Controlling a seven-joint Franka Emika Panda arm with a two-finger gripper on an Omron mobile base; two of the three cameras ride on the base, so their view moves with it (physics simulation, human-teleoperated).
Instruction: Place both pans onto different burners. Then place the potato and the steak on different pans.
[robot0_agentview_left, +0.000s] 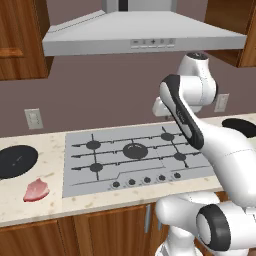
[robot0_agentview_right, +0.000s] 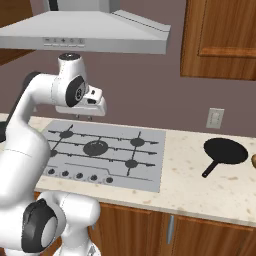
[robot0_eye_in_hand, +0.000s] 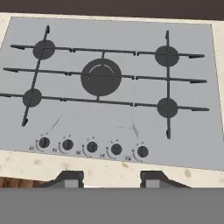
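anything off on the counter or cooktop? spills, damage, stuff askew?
No spills or damage. Only oddity: the steak lies bare on the counter beside the left pan, near the front edge. The right pan sits flat on the counter right of the cooktop; all burners bare. Gripper hovers above, holding nothing.

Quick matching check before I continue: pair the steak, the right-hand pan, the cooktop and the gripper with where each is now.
1. steak
2. right-hand pan
3. cooktop
4. gripper

a. bare, no pan on any burner
b. counter right of the cooktop
c. above the cooktop, holding nothing
d. counter left of the cooktop

Pairs: 1-d, 2-b, 3-a, 4-c
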